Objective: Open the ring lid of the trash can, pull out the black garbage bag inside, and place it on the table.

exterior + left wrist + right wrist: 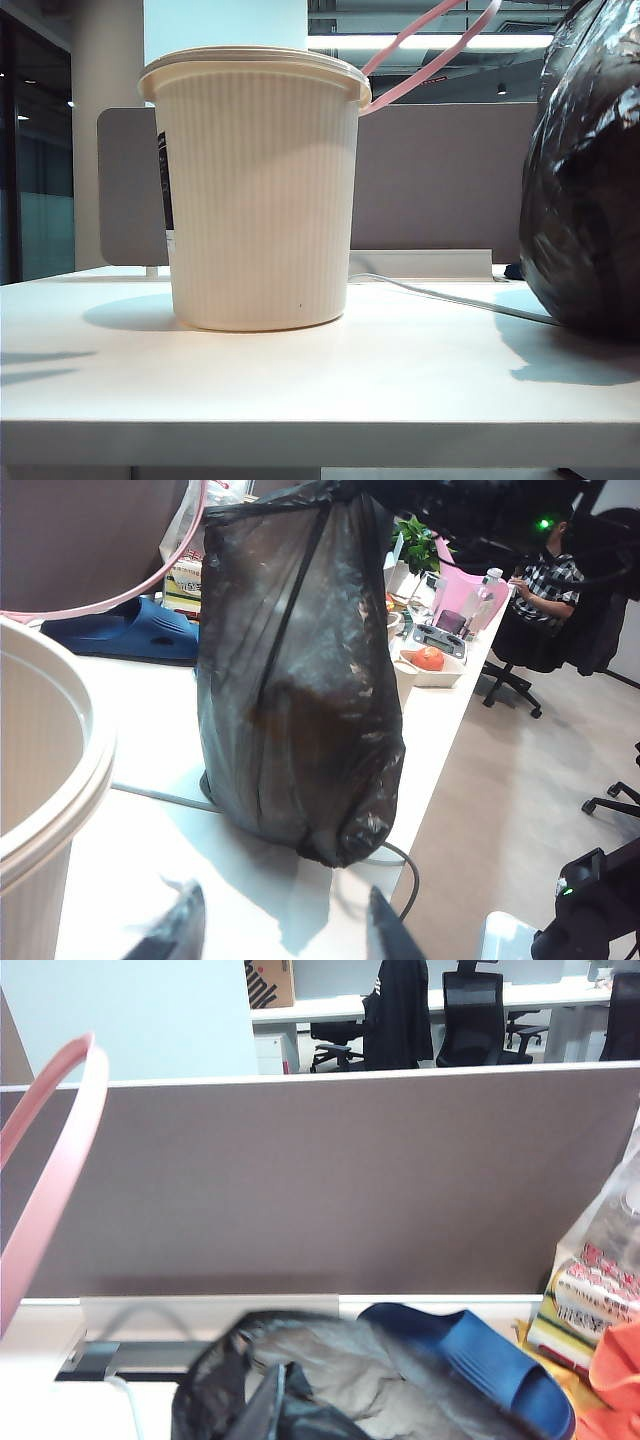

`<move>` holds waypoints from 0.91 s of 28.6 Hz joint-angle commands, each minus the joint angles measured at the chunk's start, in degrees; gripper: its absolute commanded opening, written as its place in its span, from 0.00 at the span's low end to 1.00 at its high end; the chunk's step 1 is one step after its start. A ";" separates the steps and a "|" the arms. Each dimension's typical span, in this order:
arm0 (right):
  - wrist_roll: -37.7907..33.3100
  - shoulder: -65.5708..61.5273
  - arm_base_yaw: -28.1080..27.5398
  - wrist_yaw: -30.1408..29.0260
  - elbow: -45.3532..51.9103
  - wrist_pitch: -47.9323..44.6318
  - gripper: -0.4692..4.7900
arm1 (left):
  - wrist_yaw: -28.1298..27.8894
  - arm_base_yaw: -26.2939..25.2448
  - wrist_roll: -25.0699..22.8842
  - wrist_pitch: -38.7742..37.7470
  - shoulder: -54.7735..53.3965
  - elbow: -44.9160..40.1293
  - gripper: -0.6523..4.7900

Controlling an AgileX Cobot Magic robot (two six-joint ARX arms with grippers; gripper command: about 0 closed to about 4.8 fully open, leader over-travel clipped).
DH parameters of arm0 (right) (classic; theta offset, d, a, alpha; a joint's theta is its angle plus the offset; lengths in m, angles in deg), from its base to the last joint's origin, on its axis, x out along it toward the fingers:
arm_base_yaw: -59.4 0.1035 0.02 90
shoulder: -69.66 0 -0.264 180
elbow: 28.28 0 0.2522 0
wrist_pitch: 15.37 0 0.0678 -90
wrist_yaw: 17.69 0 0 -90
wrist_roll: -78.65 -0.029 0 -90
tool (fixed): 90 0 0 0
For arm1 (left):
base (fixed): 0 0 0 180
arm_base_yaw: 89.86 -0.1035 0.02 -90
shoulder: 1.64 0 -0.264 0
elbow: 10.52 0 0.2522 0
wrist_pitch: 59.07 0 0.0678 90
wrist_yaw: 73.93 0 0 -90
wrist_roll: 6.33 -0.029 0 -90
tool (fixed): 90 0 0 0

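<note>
The right end effector is closed on the gathered top of the black bag [300, 1380], seen from its wrist camera looking down over the bunched plastic; its fingers themselves are hidden. The left end effector [280, 930] is open and empty, its two dark fingertips high over the desk [150, 860] beside the can [258, 190], pointing toward the bag.

Most of the task looks done. The pink ring lid [425, 45] stands swung up and back from the can's rim, so the can is open. The bag is out of the can and well to its right in the exterior view, its rounded bottom touching or just above the desk; a shadow sits tight under it, and I cannot tell if its weight has settled. A grey cable [440, 295] runs under or just behind it.

What remains, as I judge it, is lowering the last bit if needed, releasing the bag's neck and withdrawing. The bag is soft and could slump toward the near desk edge.
</note>
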 commanded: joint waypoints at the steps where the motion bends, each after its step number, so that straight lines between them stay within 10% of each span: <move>1: -0.02 -1.46 0.00 -0.04 -2.78 -1.42 0.09 | 0.44 0.07 0.04 0.74 0.17 0.11 0.50; 26: -0.02 -12.70 0.44 -2.54 -16.94 -0.61 0.09 | 0.42 0.07 -0.02 0.74 0.17 0.11 0.50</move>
